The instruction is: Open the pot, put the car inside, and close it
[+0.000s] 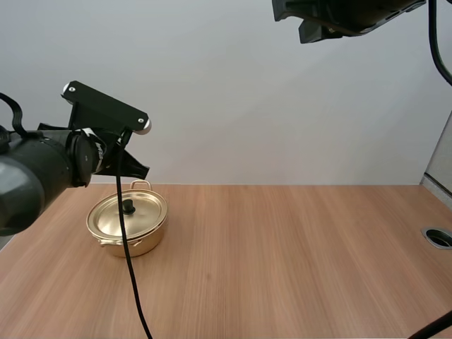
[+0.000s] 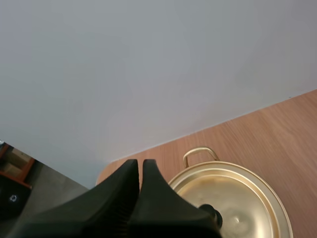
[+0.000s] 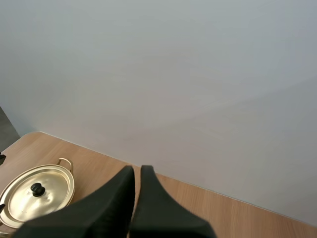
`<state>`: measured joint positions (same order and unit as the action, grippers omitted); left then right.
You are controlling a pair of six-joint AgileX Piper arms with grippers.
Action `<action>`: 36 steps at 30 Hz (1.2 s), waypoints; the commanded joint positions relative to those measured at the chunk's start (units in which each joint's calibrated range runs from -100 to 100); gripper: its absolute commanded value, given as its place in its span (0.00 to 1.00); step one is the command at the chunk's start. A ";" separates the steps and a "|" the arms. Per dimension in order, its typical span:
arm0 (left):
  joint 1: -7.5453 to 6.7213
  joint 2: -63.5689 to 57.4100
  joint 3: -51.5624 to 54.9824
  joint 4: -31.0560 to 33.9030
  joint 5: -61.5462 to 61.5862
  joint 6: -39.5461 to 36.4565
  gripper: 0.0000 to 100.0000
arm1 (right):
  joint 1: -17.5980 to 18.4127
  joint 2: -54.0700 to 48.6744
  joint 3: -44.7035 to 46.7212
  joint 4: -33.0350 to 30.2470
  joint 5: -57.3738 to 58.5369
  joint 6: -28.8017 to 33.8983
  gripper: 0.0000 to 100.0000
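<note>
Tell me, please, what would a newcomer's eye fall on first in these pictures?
The shiny golden pot stands out first, on the left side of the wooden table, its lid on, with a black knob in the middle. Next comes the left gripper, raised close above the pot with its fingers together. The right gripper, also shut, hangs high and well away from the pot.

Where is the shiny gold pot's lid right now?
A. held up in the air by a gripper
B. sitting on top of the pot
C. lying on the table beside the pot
B: the lid, its black knob pointing up, sits flat on the pot, which stands on the table.
</note>
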<state>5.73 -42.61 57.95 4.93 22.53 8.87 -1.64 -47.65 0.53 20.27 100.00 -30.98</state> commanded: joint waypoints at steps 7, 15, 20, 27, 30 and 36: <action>-0.03 -6.37 0.15 -9.98 5.60 -2.04 0.00 | -0.01 -5.38 15.84 0.04 0.00 3.24 0.00; -1.95 -15.03 5.44 -11.89 5.02 -7.73 0.00 | -0.01 -12.74 50.00 -9.39 -43.20 3.38 0.00; -3.52 -22.98 14.99 -11.89 2.01 -8.07 0.00 | -0.01 -12.16 63.86 -6.68 -60.06 3.39 0.00; -4.62 -37.52 31.67 -11.89 -8.70 -8.89 0.00 | -0.01 -12.16 69.06 -6.51 -60.83 3.39 0.00; -5.03 -43.62 37.83 -11.89 -13.18 -9.71 0.00 | -0.01 -12.16 70.38 -10.81 -61.21 3.39 0.00; -5.31 -53.97 42.05 -11.89 -11.87 -12.35 0.00 | -0.01 -15.78 77.99 -11.06 -72.88 3.39 0.00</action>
<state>0.46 -91.27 98.87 -6.99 7.94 -2.90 -1.64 -62.14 66.21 9.35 33.92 -27.60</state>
